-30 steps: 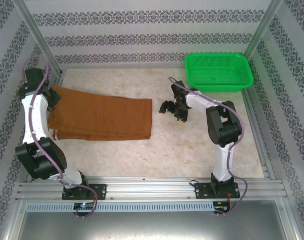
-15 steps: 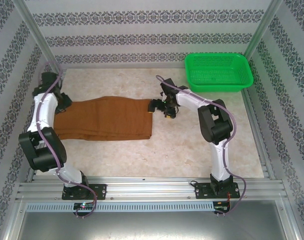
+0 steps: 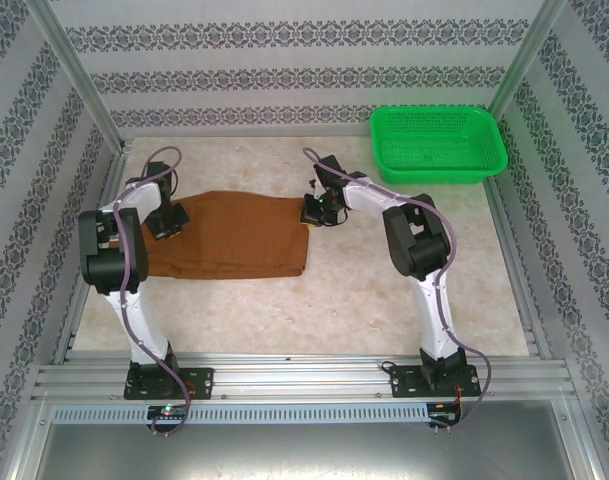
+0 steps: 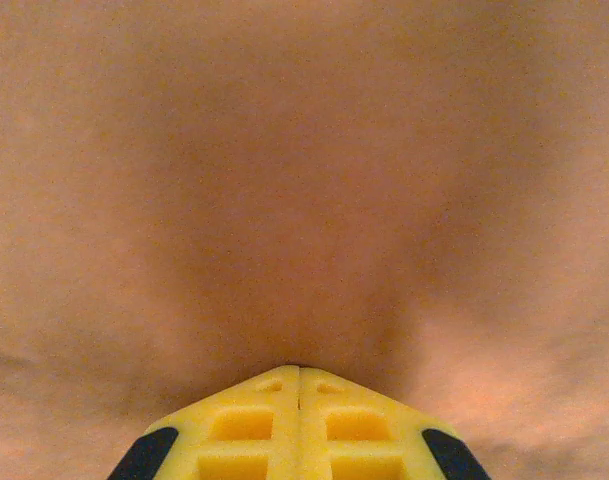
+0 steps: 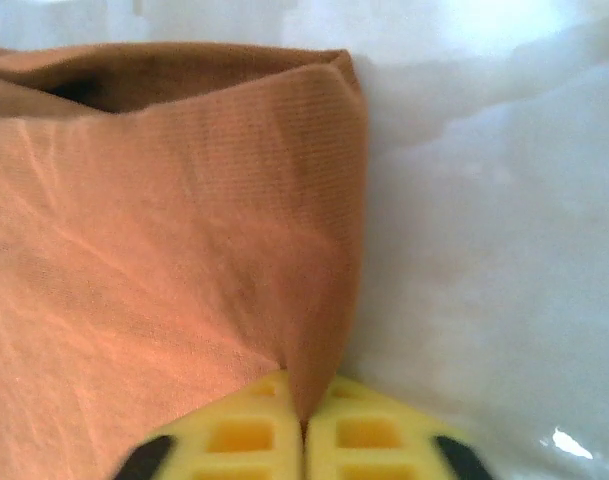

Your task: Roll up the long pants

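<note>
Pants point(image 3: 234, 240) lie folded on table point(image 3: 384, 290); L tool point(image 4: 300, 370) & R tool point(image 5: 304, 398) each pinched shut on them.

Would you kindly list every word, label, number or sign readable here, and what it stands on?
There is no readable text. The long pants, the green basket and the patterned walls bear no writing; the walls carry ornament only. Any marking on the arm bases is too small to read.
</note>
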